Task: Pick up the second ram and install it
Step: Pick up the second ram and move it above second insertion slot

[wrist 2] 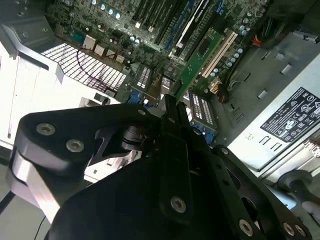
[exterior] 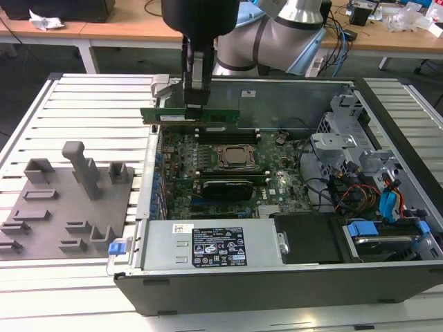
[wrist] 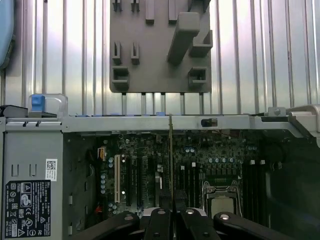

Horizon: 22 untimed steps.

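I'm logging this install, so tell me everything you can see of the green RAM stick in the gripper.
The second ram is a thin, long, narrow green circuit board with dark chips, and it looks rigid. The gripper is shut on its middle, holding it on edge and level above the motherboard of the open computer case. In the first wrist view it shows edge-on as a thin line. Nothing else touches it, and it is not seated.

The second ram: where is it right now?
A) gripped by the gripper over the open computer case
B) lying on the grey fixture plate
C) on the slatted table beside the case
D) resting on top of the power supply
A: in the exterior view the gripper is shut on the second ram and holds it level over the open computer case, apart from the grey fixture plate.
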Motion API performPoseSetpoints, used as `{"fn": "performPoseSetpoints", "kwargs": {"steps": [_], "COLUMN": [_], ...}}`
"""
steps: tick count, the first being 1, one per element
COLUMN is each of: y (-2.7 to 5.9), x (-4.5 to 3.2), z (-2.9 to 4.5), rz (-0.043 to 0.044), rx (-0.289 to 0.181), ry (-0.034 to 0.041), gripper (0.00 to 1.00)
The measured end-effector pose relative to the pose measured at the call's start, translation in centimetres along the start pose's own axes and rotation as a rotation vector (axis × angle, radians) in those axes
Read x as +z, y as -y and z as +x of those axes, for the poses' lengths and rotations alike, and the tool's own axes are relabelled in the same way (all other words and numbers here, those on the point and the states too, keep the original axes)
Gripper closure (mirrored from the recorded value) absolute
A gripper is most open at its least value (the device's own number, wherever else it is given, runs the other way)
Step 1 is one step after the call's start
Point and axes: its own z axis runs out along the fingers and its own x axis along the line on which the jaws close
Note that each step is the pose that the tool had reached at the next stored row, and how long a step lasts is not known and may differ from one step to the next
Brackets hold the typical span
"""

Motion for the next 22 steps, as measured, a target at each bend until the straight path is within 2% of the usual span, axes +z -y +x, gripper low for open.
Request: {"fn": "performPoseSetpoints", "kwargs": {"steps": [6,11,16,22], "y": [1.37,3.10,4.15,6.57], "x": [-0.09,-0.21,-0.28,-0.44], "z": [-0.02,-0.05,-0.07,-0.10], "rz": [-0.0012,-0.0031,-0.0044,-0.0074], "rx": [0.000,0.000,0.000,0.000], "ry": [0.0000,-0.0001,-0.0001,-0.0001], "gripper": [0.87,0.87,0.87,0.87]}}
